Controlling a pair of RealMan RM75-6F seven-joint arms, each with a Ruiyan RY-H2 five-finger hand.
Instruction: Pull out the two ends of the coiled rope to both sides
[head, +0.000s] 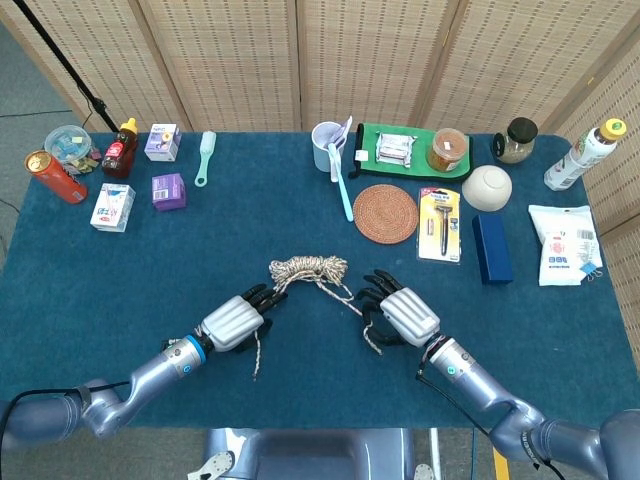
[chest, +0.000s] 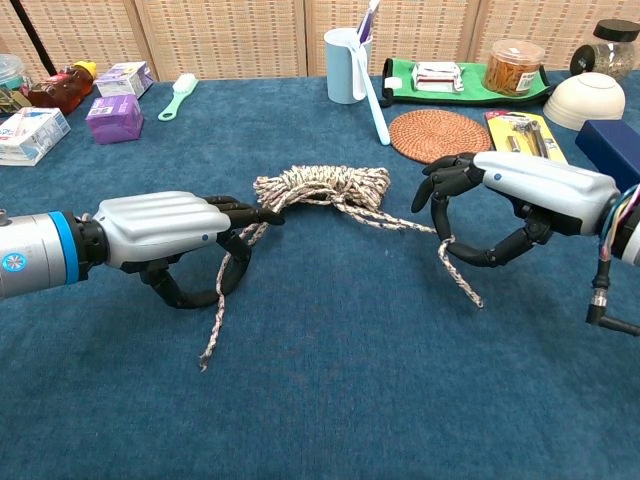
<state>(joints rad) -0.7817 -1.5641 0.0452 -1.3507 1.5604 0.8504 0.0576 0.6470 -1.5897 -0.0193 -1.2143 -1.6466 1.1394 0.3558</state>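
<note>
The coiled rope (head: 307, 267) (chest: 320, 186) lies mid-table between my two hands. Its left end runs down through my left hand (head: 234, 320) (chest: 168, 233), whose fingers curl around the strand; the loose tail (chest: 213, 330) trails toward the front edge. On the other side, the strand leads to my right hand (head: 402, 313) (chest: 515, 195), where it hangs over a curled finger. A short tail (chest: 460, 282) hangs below that finger. Both hands rest just above the blue cloth, level with the coil's near side.
Behind the coil stand a cup with toothbrushes (head: 327, 146), a woven coaster (head: 386, 213), a razor pack (head: 440, 224) and a blue box (head: 491, 248). At the far left are a purple box (head: 168, 190) and bottles. The blue cloth (head: 320, 390) in front is bare.
</note>
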